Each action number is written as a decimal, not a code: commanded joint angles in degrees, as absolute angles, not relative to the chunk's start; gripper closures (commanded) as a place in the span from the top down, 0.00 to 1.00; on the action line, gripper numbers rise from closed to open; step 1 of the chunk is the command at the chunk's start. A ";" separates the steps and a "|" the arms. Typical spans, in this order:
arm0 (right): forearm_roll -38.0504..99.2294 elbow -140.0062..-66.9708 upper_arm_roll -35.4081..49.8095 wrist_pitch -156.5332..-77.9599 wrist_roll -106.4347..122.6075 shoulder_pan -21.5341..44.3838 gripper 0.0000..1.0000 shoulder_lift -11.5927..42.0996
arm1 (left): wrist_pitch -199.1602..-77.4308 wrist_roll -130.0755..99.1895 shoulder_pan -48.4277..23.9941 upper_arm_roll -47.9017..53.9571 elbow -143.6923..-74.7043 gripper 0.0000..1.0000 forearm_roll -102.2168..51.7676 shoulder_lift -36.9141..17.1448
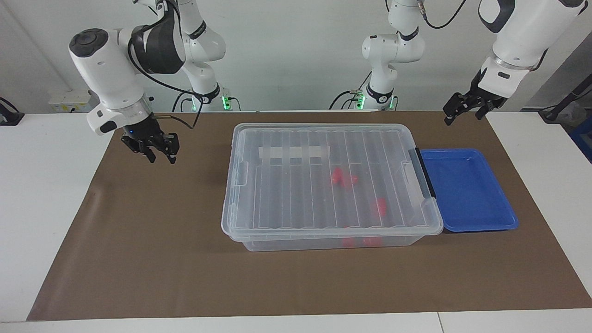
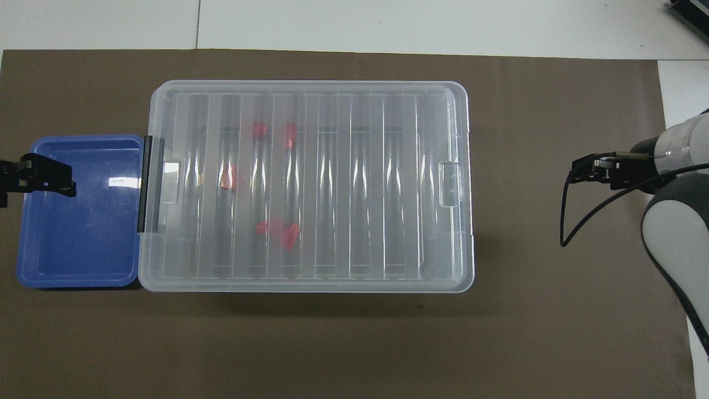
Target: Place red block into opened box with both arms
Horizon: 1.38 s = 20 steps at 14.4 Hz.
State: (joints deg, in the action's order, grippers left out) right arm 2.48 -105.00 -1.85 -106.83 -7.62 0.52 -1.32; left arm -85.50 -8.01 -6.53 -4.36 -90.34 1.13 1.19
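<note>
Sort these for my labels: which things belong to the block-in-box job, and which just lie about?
Job: box, lid shut; red blocks inside it; left gripper, over the blue tray's edge; right gripper, over the brown mat.
Lying about: blue tray; brown mat.

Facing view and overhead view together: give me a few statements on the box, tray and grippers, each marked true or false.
1. The clear lid lies closed on the box. True.
2. The blue tray holds red pieces. False: it is empty; the red pieces sit inside the box.
3. The right gripper grips the box's edge. False: it hangs over the brown mat, apart from the box, holding nothing.
4. The left gripper is up in the air, open and empty. True.
5. The tray sits beside the box's black handle bar. True.
</note>
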 commanded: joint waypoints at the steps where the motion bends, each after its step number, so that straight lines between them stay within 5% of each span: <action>1: 2.03 -102.49 -1.41 -103.37 -8.44 -1.49 1.00 -2.20 | -84.81 -7.73 -6.86 -4.75 -90.70 1.00 1.85 1.67; 10: -1.14 -86.68 -1.41 -88.09 -7.74 -0.97 1.00 0.26 | -84.81 -7.73 -6.86 -4.75 -90.70 1.00 1.85 1.67; 20: -1.14 -89.91 -1.23 -86.40 -4.31 -0.26 1.00 -1.85 | -84.81 -7.73 -6.86 -4.75 -90.70 1.00 1.85 1.67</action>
